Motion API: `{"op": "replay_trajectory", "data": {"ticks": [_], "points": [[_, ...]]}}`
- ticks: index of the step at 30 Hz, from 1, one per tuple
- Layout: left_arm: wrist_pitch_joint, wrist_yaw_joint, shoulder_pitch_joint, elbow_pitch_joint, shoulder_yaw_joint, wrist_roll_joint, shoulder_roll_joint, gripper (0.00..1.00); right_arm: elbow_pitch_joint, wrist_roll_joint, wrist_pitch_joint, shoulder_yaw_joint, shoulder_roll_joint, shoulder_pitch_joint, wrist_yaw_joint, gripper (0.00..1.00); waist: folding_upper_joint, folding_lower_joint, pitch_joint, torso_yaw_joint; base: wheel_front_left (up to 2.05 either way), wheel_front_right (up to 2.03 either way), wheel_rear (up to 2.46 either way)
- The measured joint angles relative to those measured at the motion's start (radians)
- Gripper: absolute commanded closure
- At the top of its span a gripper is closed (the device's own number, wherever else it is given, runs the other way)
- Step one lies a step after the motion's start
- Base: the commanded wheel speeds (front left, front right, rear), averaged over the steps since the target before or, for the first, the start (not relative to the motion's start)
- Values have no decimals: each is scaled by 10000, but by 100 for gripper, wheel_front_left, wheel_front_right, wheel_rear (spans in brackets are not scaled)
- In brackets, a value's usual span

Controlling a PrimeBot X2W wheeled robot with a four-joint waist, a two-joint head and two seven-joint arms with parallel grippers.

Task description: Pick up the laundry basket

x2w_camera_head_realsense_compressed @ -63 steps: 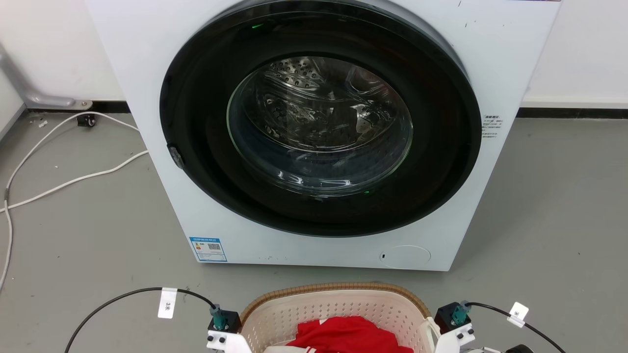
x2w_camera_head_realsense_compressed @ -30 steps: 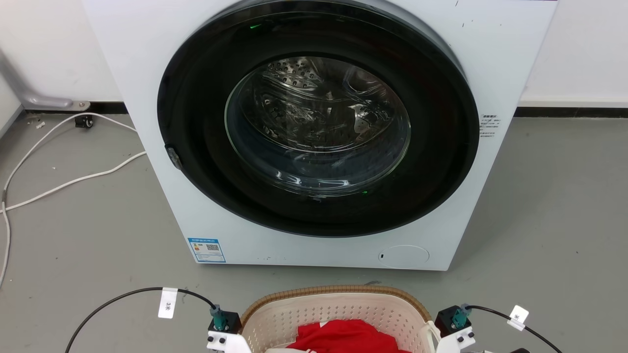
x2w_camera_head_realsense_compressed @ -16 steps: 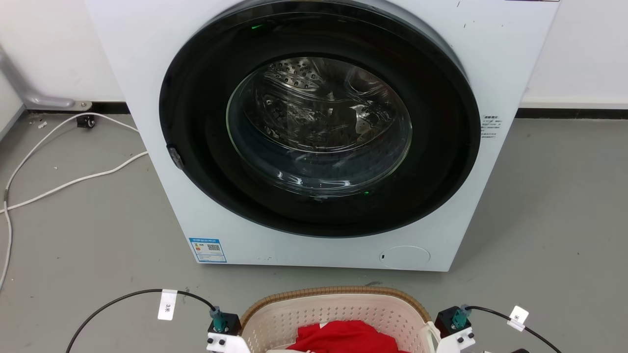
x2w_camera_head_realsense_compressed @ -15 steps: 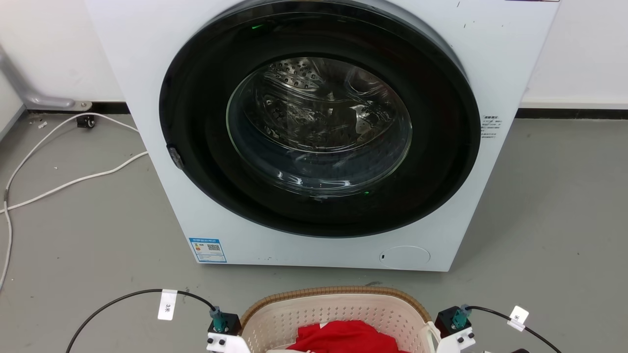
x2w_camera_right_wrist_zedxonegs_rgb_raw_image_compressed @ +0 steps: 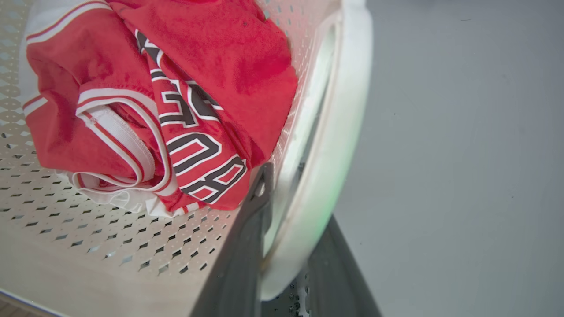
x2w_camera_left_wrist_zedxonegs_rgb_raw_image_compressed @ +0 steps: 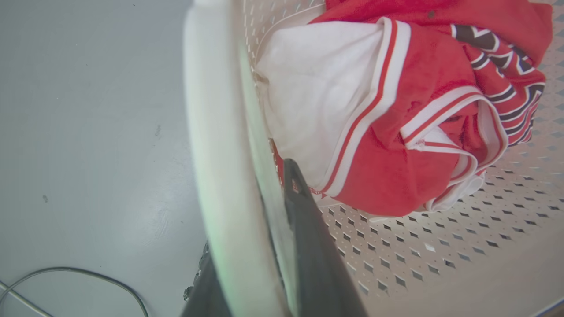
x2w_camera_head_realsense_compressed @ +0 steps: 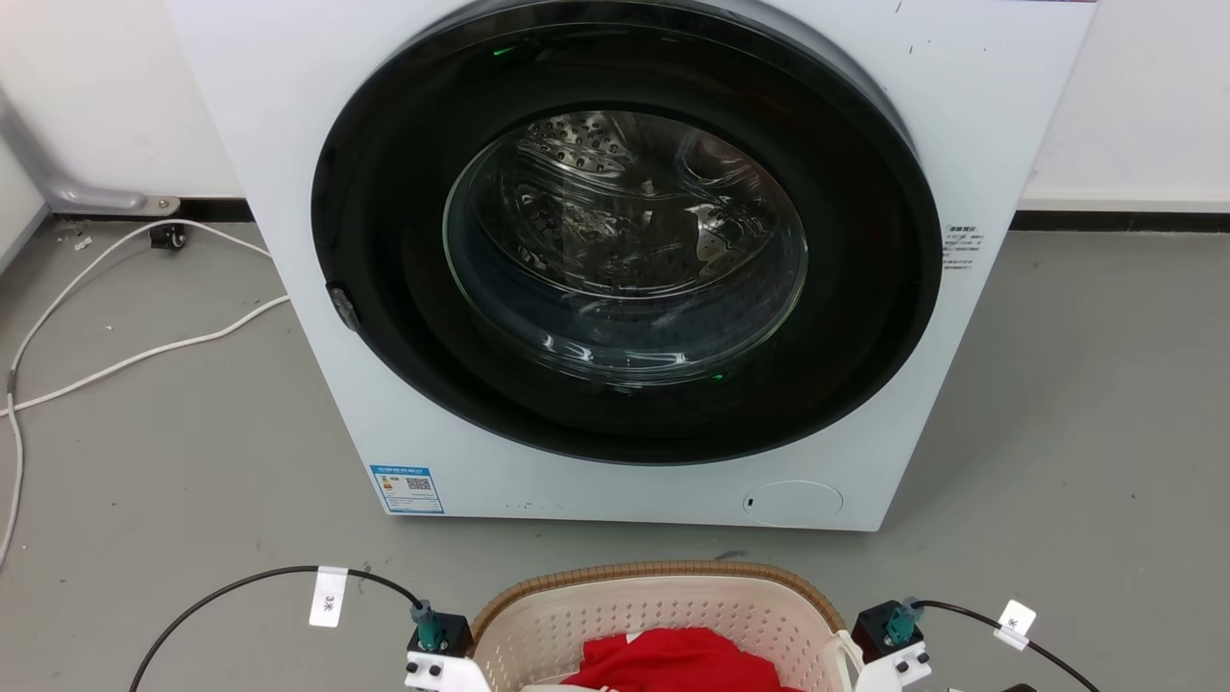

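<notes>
**Both end effectors seated on the basket handles; lift not begun**

The cream-white perforated plastic laundry basket with a brown woven-look rim [x2w_camera_head_realsense_compressed: 653, 572] sits directly between the two end effectors. The white front-loading washing machine [x2w_camera_head_realsense_compressed: 971, 125] stands beyond them.

The left end effector [x2w_camera_left_wrist_zedxonegs_rgb_raw_image_compressed: 246, 211] straddles the white left side handle [x2w_camera_left_wrist_zedxonegs_rgb_raw_image_compressed: 211, 132], one dark finger inside the basket wall and one outside. Both press against the handle, so it is judged clamped. The right end effector [x2w_camera_right_wrist_zedxonegs_rgb_raw_image_compressed: 299, 198] grips the white right side handle [x2w_camera_right_wrist_zedxonegs_rgb_raw_image_compressed: 348, 110] the same way.

Holding opposite handles likely shares the load and keeps the basket level.

A crumpled red-and-white jersey [x2w_camera_left_wrist_zedxonegs_rgb_raw_image_compressed: 396, 132] lies inside, just beyond the inner fingers. Whether any cloth is caught cannot be told.

Grey floor [x2w_camera_left_wrist_zedxonegs_rgb_raw_image_compressed: 88, 110] lies outside each grip. The base has not cleared it.

An even, simultaneous raise appears to be the next step.
</notes>
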Motion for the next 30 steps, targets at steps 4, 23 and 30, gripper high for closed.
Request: {"op": "replay_trajectory", "data": {"ticks": [4, 23, 30], "points": [[-13, 0, -47, 17, -88, -52, 0, 100, -2, 0, -21, 8, 0, -1, 0, 100, 0, 0, 8, -6, 0, 0, 0], [-73, 2, -64, 44, -351, -328, -6, 100, 2, -4, -23, 33, 0, -4, 0, 100, 0, 0, -1, -11, 0, 0, 0], [-102, 2, -64, 59, -431, -407, -6, 100, 0, -6, -25, 38, 0, -4, 0, 100, 0, 0, -20, -7, 0, 0, 0]]}}
